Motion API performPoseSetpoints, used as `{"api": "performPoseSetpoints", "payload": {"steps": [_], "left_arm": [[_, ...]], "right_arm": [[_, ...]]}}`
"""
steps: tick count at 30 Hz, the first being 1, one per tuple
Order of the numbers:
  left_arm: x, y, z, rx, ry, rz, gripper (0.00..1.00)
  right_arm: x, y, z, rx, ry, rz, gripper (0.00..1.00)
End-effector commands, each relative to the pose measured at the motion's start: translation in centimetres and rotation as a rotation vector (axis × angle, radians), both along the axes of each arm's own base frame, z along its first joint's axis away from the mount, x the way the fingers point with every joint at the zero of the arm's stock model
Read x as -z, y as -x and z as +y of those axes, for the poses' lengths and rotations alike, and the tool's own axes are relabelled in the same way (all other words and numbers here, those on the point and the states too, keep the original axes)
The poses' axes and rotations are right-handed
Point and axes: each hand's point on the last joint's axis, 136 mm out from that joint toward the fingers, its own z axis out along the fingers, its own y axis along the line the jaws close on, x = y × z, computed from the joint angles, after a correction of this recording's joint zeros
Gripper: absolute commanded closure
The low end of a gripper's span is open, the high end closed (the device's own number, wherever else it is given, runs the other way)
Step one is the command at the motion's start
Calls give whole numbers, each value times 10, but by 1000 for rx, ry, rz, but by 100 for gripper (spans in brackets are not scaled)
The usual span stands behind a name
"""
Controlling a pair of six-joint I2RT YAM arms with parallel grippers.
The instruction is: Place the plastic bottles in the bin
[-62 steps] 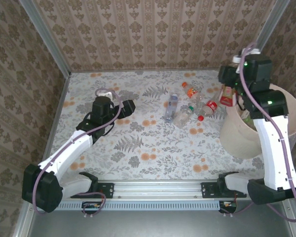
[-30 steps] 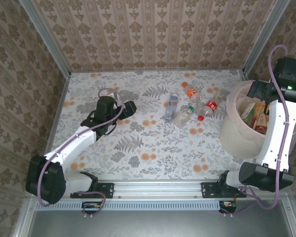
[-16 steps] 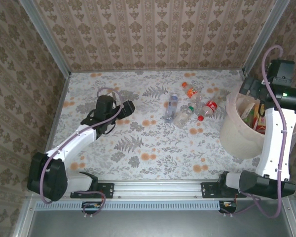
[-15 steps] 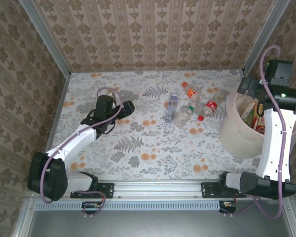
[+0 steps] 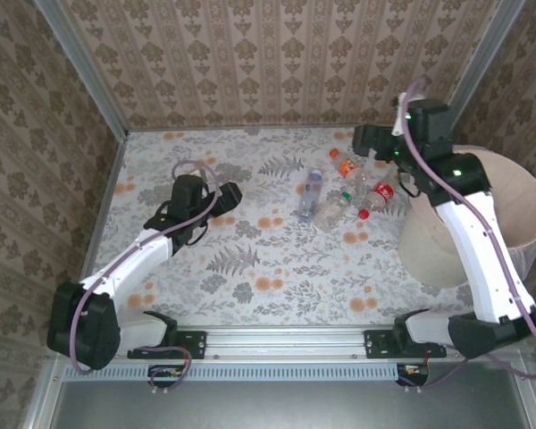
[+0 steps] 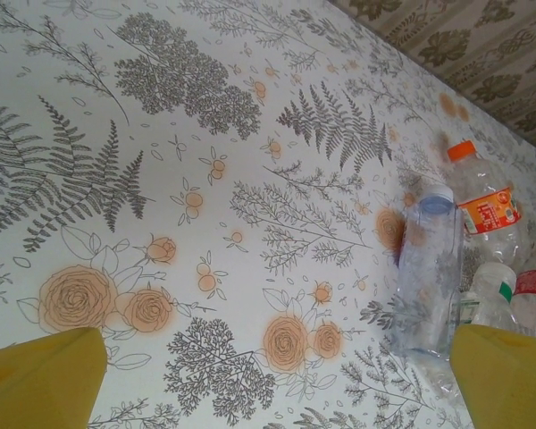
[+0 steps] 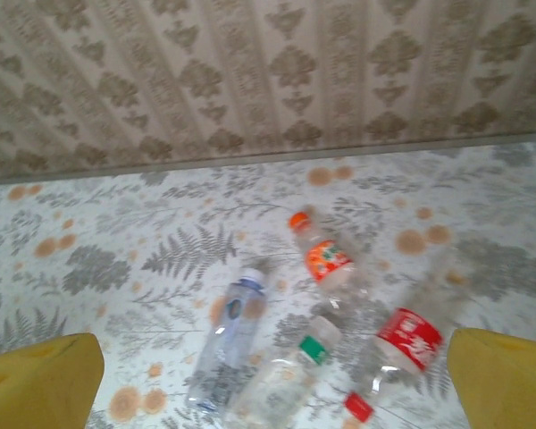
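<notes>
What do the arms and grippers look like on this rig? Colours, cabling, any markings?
Left arm and right arm: white link shells, black joint housings, a lilac cable running along each. Green lights glow on the right arm. Left gripper and right gripper carry yellow fingers.

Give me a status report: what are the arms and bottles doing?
Left end effector open, empty. Right end effector open, empty, near the plastic bottles. They lie on table, outside bin. Nothing in the way.

Four bottles lie close together on the table, toward the back right. The bin stands just to their right, at the table's edge.
</notes>
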Motion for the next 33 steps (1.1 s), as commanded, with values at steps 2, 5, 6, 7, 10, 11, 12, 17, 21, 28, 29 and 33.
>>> {"api": "performPoseSetpoints", "payload": {"steps": [2,5,6,7,10,11,12,17,21,28,29,33], "left_arm": [[-3,5,12,-47,5,-11,0],[-3,8,14,-53,11,-10,0],[-2,8,15,-56,13,-11,0],[-1,9,17,-63,15,-9,0],[1,10,22,-74,20,-5,0],[2,10,23,-77,22,-1,0],[2,10,24,-79,25,-1,0],[7,15,29,-97,38,10,0],[11,16,34,-116,45,15,0],[11,17,37,-116,43,20,0],[12,17,37,-118,43,22,0],[13,17,38,-121,43,25,0]], "right_arm": [[26,-32,27,3,9,25,0],[65,-50,27,60,32,105,0],[77,-55,27,74,37,126,0],[91,-61,26,89,52,150,0],[128,-76,19,145,133,222,0],[139,-81,15,168,168,244,0],[148,-84,10,194,195,265,0],[195,-92,-26,350,202,351,1],[228,-93,-48,453,188,374,12],[267,-79,-83,668,107,381,23],[274,-76,-86,687,97,395,23],[301,-64,-94,769,30,435,23]]}}
